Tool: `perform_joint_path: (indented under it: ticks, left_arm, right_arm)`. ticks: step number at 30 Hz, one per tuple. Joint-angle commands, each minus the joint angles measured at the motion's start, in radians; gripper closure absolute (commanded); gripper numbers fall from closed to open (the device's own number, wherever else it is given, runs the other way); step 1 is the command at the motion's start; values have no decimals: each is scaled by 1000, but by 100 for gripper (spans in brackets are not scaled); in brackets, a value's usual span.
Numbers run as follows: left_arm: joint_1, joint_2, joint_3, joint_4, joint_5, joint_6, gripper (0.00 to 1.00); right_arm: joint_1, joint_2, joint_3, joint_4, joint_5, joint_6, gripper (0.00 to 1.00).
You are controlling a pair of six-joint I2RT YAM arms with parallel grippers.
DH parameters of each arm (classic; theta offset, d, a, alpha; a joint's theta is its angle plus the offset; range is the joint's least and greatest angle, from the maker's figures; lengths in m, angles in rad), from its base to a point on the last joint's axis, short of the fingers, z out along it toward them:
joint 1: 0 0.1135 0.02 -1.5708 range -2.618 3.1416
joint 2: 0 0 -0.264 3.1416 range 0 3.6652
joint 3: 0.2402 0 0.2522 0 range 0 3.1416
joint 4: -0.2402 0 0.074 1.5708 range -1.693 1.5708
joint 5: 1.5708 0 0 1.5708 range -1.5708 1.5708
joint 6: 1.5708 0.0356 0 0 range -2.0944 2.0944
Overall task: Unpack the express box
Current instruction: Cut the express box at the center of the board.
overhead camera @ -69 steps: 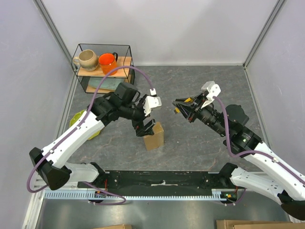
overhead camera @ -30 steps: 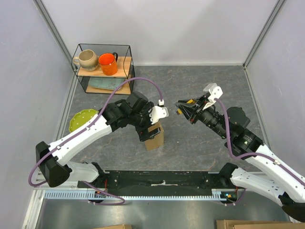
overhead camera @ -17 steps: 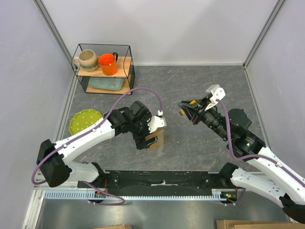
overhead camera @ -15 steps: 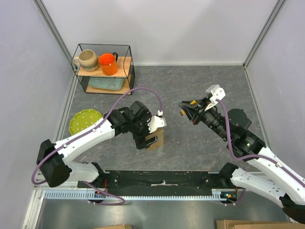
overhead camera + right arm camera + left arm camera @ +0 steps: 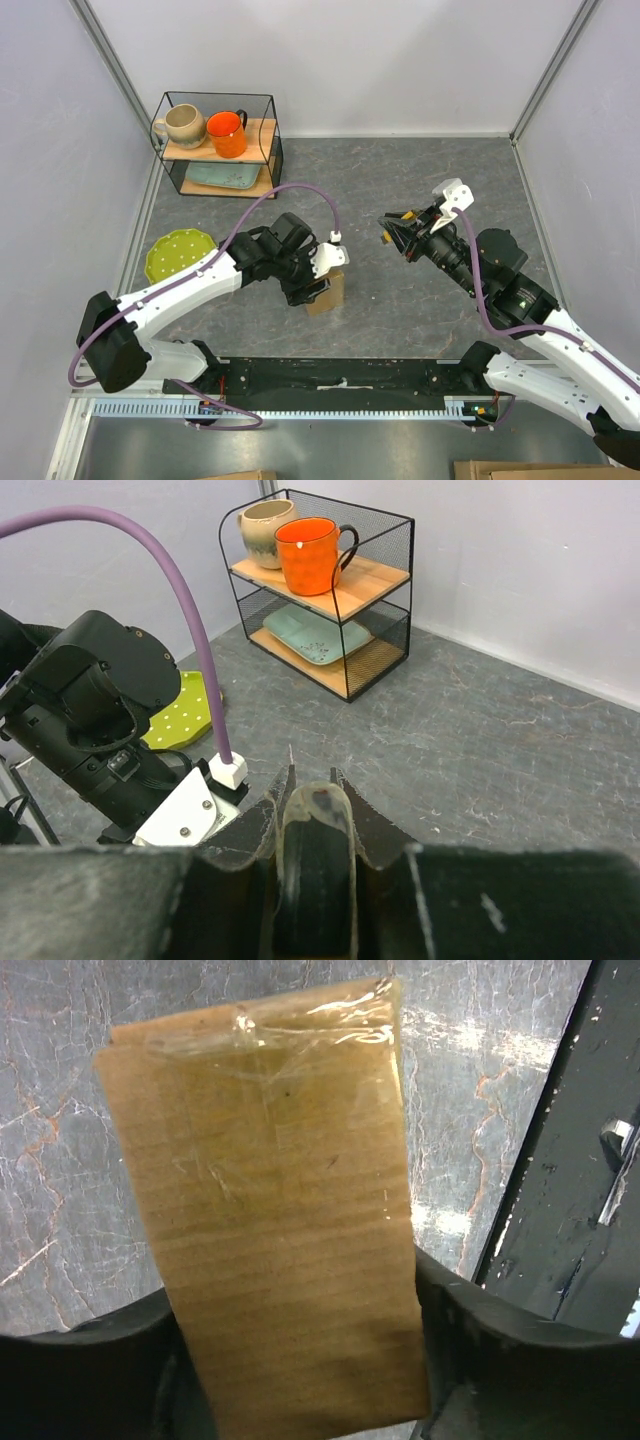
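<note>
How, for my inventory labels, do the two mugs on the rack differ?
The beige mug is pale and rounded; the orange mug is bright and straighter-sided. The beige mug's handle matches its body; the orange mug's handle is dark. Both stand upright, side by side, on the top shelf of the rack.

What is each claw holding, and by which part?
The left claw grips the express box by its side faces, at one end. The right claw pinches a cutter-like tool by its body.
</note>
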Motion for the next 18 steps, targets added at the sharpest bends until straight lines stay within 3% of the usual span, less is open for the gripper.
perform_joint_path:
  ticks: [1,7,10,14,18]
  left_arm:
    - [31,-11,-25,64,32,26,40]
    - [149,68,-8,46,190,38,65]
    - [237,127,35,20,314,44,73]
    - [314,206,96,1,471,34,67]
    - [344,287,152,-25,568,29,69]
  right_arm:
    - [0,-3,0,34,19,3,100]
    - [-1,20,-21,68,19,10,100]
    - [0,42,-16,82,9,3,100]
    - [-1,97,-16,134,-4,-16,100]
    - [3,151,-58,244,-14,-19,100]
